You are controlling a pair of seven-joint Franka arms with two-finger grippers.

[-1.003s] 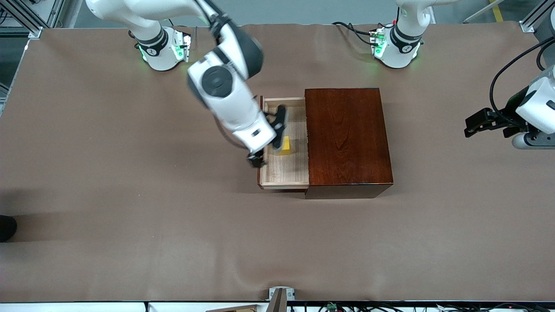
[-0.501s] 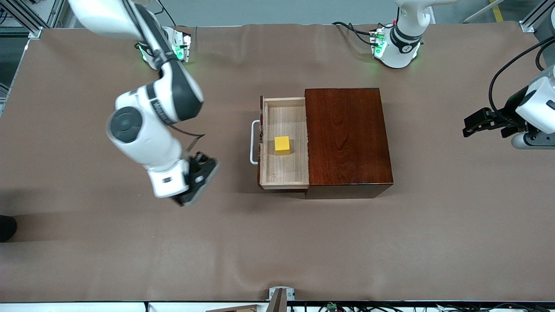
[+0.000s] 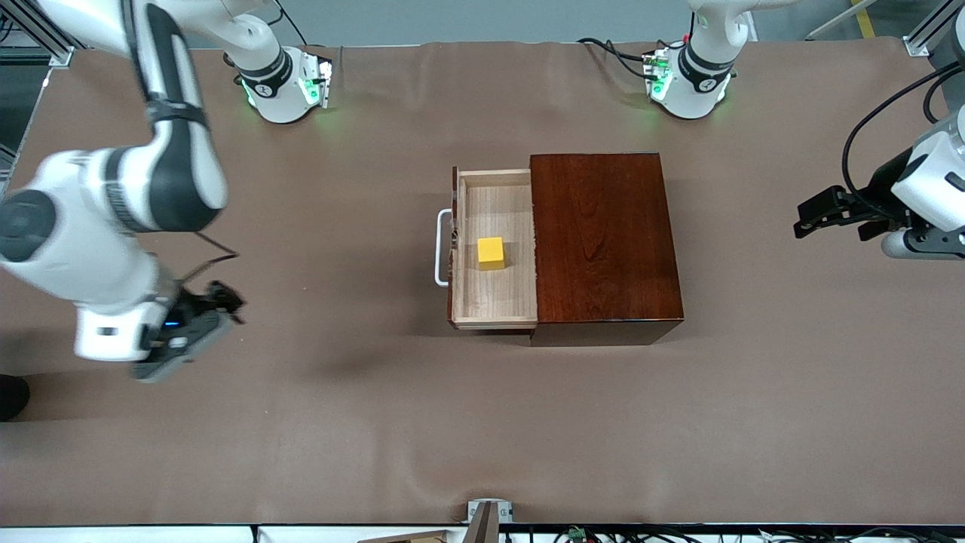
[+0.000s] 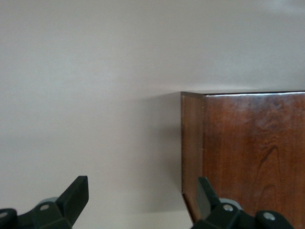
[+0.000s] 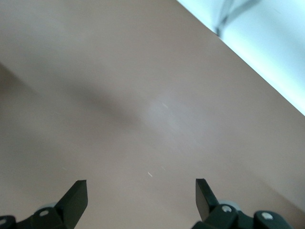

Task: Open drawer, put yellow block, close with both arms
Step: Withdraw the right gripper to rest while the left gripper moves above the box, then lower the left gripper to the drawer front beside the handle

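No legible writing appears. The pale wooden drawer point(image 3: 494, 249) with a white U-shaped handle point(image 3: 441, 247) stands pulled out of the glossy mahogany box point(image 3: 605, 241) at the centre of the brown surface point(image 3: 482, 422). The small yellow block point(image 3: 491, 253) rests inside it. The right gripper point(image 3: 215, 302), fingers apart and empty, hangs near the surface's right-arm edge; the left gripper point(image 3: 818, 213), fingers apart, waits near the left-arm edge.

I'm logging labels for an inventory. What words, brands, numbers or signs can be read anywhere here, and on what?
None can be read.
Round marks on the two white arm bases: too small to read.
The glossy dark mahogany box casing, pale wood drawer and small yellow block carry no text.
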